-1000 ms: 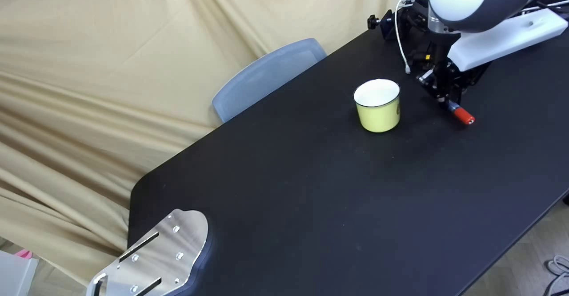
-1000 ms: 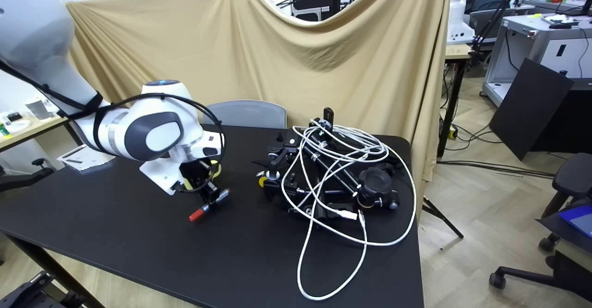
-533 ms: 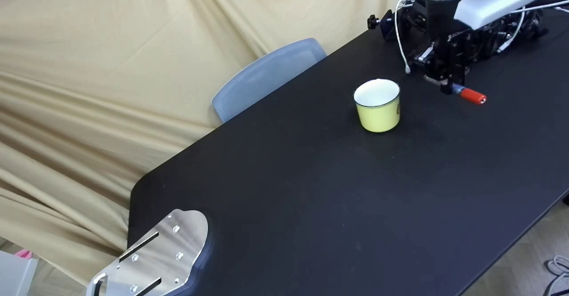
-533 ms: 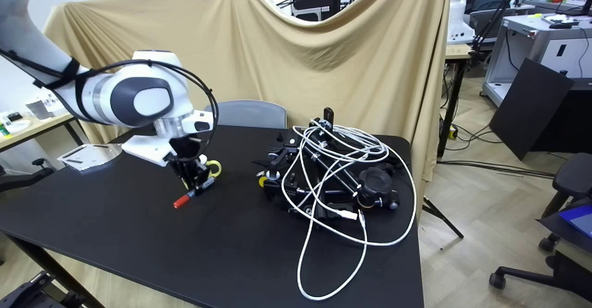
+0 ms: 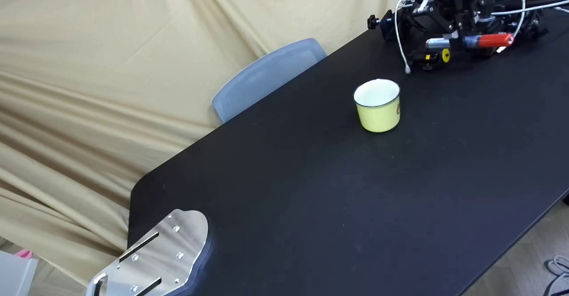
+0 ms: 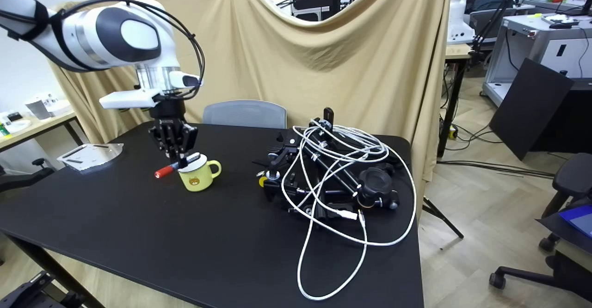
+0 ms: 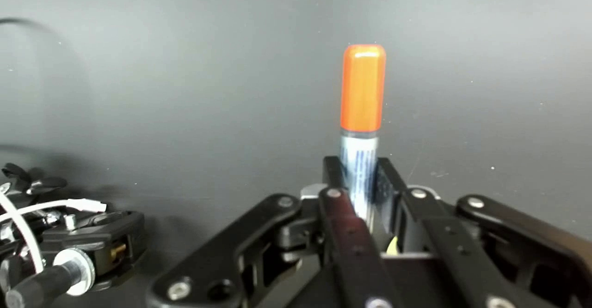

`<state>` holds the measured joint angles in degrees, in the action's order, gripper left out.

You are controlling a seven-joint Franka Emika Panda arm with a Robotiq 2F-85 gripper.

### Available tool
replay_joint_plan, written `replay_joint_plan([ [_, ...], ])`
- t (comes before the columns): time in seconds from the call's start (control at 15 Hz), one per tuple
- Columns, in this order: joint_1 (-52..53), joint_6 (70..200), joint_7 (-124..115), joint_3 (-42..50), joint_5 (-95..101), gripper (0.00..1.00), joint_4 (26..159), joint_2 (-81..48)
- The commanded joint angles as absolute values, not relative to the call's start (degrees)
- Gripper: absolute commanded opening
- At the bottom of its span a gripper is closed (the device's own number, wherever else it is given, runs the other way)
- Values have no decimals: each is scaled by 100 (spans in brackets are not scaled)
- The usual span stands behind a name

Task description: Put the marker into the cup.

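The marker has a red cap end and a blue and silver barrel. It shows in both exterior views (image 5: 491,41) (image 6: 169,169) and in the wrist view (image 7: 363,95). My gripper (image 5: 458,42) (image 6: 182,162) (image 7: 359,167) is shut on its barrel and holds it roughly level above the table, the red end sticking out. The pale yellow-green cup (image 5: 378,117) (image 6: 196,179) stands upright on the table. In an exterior view the marker's barrel end overlaps the cup's rim. In the wrist view only a yellow sliver of the cup (image 7: 392,247) shows between the fingers.
A heap of black clamp parts with white cables (image 6: 323,174) (image 7: 88,248) lies on the black table (image 5: 289,189). A metal plate (image 5: 155,256) reaches over the table's end. A flat pale plate (image 6: 95,155) lies at the far left. A grey chair (image 5: 271,76) stands behind the table.
The arm has lifted the marker well up from near the tabletop. The marker has turned more level. In an exterior view it has come over the cup's rim. The cup has not moved.
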<state>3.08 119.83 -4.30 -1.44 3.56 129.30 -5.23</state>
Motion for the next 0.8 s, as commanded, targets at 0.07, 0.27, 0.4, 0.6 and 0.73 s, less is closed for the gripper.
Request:
replay_joint_plan([
  [0.07,310,11151,88,-217,482,5,12118,-868],
  [0.27,337,11004,594,-312,426,5,11759,-1137],
  [0.4,356,10957,847,-386,411,5,11537,-1345],
  [0.6,407,10849,1005,-499,368,5,11239,-1654],
  [0.73,448,10639,946,-553,302,5,11016,-1893],
])
